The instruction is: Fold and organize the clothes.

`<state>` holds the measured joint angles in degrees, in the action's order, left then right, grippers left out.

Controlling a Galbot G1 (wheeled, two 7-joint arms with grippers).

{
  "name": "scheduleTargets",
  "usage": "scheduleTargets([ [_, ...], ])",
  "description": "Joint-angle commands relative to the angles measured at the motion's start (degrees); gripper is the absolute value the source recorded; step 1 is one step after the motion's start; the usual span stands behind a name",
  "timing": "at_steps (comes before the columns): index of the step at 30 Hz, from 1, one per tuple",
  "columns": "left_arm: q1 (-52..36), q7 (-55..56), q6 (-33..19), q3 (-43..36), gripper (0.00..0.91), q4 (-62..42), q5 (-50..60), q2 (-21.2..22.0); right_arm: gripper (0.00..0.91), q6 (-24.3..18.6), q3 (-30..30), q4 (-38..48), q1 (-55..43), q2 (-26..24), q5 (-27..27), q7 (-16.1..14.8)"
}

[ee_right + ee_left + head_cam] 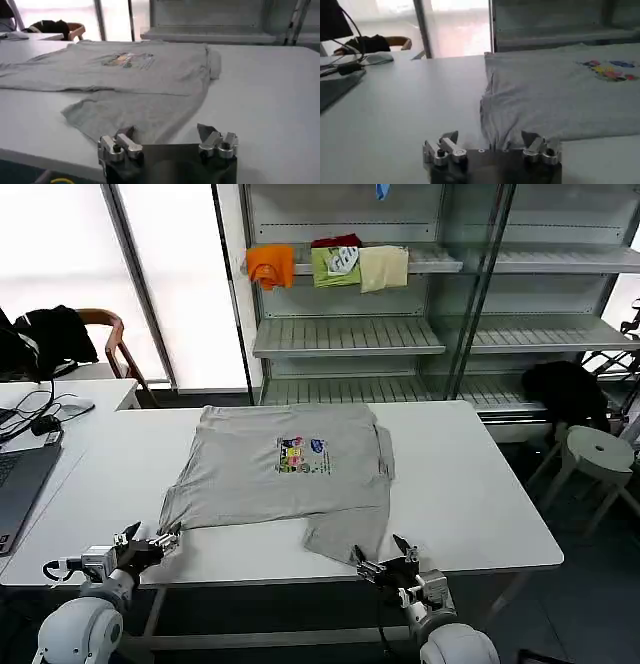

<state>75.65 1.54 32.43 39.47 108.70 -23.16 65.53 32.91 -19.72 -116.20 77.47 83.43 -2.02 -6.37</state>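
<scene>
While T-shirt (290, 474) lies flat, pincers (160, 542) (390, 562) flank hem.

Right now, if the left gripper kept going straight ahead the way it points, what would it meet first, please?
Most likely the near corner of the grey T-shirt, which lies on the white table just ahead of the open left gripper; the exact gap is hard to judge.
</scene>
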Motion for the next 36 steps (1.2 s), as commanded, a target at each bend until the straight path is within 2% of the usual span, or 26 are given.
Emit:
scheduleTargets([
  [1,0.5,0.0,0.0,0.1,0.02,-0.5,-0.4,-0.1,0.081,0.2,0.8,1.4,-0.1,0.5,0.8,-0.2],
  [2,0.4,-0.1,-0.1,-0.1,0.02,-0.6,-0.4,0.0,0.01,0.2,0.9,1.4,-0.1,0.5,0.8,-0.2],
  [3,0.4,-0.1,-0.3,-0.2,0.01,-0.9,-0.4,0.1,0.0,0.2,0.9,1.4,-0.2,0.6,0.8,-0.2],
  [10,0.1,-0.8,-0.6,-0.9,0.01,-1.6,-0.4,0.6,0.0,0.2,0.7,1.7,-0.2,0.8,0.5,-0.1],
  [15,0.0,-1.4,-0.8,-1.2,0.01,-1.6,-0.4,1.0,0.0,-0.7,-0.4,0.5,-0.4,1.4,-2.3,1.2],
  [20,-1.4,-1.9,-3.8,-1.3,0.01,-1.6,-1.4,1.8,0.0,-0.7,-1.4,-1.7,-2.3,2.0,-4.0,2.3],
  [29,-6.5,-2.6,-7.4,-2.4,0.01,-3.0,-3.3,2.5,0.0,-0.2,-1.6,1.2,-11.6,4.1,-5.8,4.7],
  [36,-14.0,-2.6,-6.9,-3.4,0.01,-6.1,-4.0,4.3,0.0,0.2,-0.8,10.0,-24.2,5.2,-7.0,6.2],
])
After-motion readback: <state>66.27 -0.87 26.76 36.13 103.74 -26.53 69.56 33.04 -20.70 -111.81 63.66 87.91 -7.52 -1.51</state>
